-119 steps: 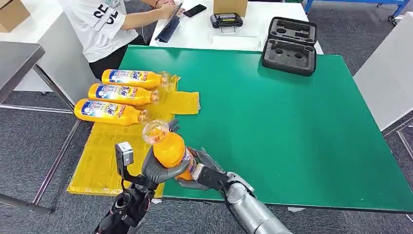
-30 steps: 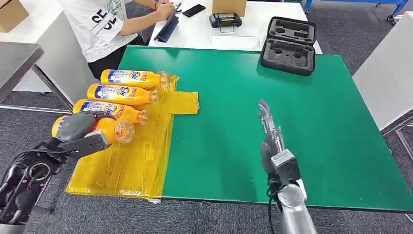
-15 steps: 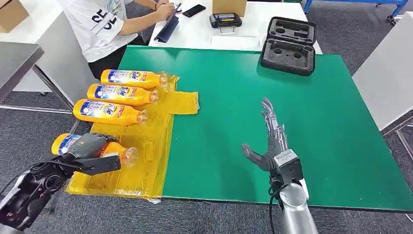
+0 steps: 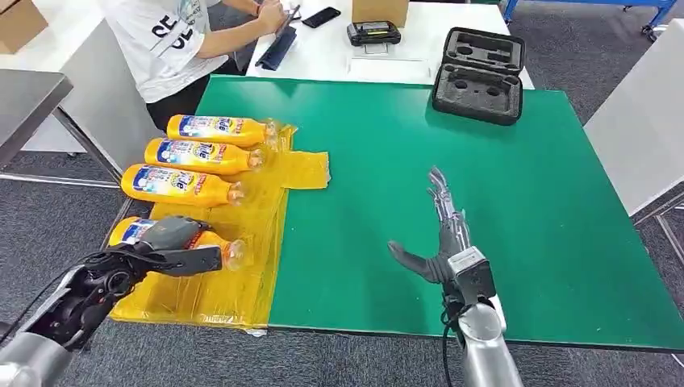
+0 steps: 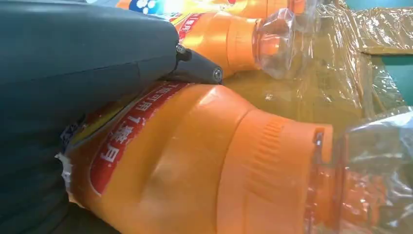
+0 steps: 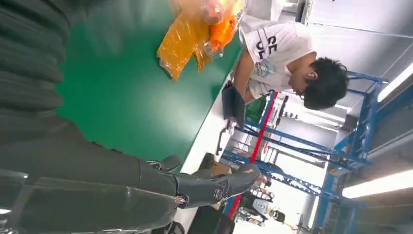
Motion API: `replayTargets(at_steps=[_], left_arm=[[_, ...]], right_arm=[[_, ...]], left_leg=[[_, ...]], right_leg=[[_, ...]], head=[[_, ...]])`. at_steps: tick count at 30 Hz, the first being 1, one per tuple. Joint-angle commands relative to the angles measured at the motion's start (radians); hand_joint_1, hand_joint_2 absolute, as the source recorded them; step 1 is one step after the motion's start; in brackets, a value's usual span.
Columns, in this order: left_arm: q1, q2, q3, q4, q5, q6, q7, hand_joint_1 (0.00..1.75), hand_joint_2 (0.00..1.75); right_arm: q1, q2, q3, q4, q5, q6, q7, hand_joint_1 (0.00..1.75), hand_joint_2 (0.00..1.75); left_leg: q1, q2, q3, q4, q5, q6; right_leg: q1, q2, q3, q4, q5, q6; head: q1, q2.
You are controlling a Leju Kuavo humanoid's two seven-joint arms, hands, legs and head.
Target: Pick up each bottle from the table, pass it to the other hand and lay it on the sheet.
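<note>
My left hand (image 4: 169, 242) grips an orange bottle (image 4: 214, 239) lying on its side on the yellow sheet (image 4: 242, 266), at the sheet's left part nearest me. In the left wrist view the held bottle (image 5: 195, 161) is close up, with its red label and clear cap. Three more orange bottles (image 4: 181, 185) lie side by side on the sheet's far part. My right hand (image 4: 442, 234) hovers open above the green table (image 4: 524, 201), fingers stretched forward and thumb out to the left, holding nothing.
A person in a white shirt (image 4: 165, 36) sits at the far left behind the table. A black foam case (image 4: 479, 74) stands at the table's far edge. A white table beyond carries a phone (image 4: 322, 16) and a black device (image 4: 374, 33).
My left hand has carried the bottle down and left onto the near part of the sheet. My right hand drew away from the handover and spread open over the table.
</note>
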Motion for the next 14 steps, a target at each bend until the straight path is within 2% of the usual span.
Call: replayTargets(at_steps=[1,3,11,14], left_arm=[[-0.088,-0.056,-0.076,0.175,0.001,0.005,0.0,1.75,1.75],[-0.088,-0.056,-0.076,0.175,0.001,0.005,0.0,1.75,1.75],[-0.088,-0.056,-0.076,0.175,0.001,0.005,0.0,1.75,1.75],[-0.088,-0.056,-0.076,0.175,0.001,0.005,0.0,1.75,1.75]], right_arm=[[-0.007,-0.013,0.019,0.091,-0.002,-0.006,-0.011,0.0,1.75],[-0.007,-0.013,0.019,0.091,-0.002,-0.006,-0.011,0.0,1.75],[-0.007,-0.013,0.019,0.091,-0.002,-0.006,-0.011,0.0,1.75],[-0.007,-0.013,0.019,0.091,-0.002,-0.006,-0.011,0.0,1.75]], left_leg=[[0.001,-0.002,0.007,-0.001,-0.002,-0.001],[0.0,-0.001,0.004,-0.001,0.0,-0.001],[0.001,-0.001,0.008,-0.001,-0.002,-0.002],[0.0,-0.001,0.004,-0.001,0.0,-0.002]], right_leg=[[0.001,-0.002,0.008,-0.002,-0.002,-0.002],[0.0,-0.001,0.004,-0.001,-0.001,-0.001],[0.001,-0.001,0.008,-0.002,-0.002,-0.002],[0.0,-0.001,0.004,-0.001,-0.001,-0.001]], head=[[0.0,0.0],[0.0,0.0],[0.0,0.0],[0.0,0.0]])
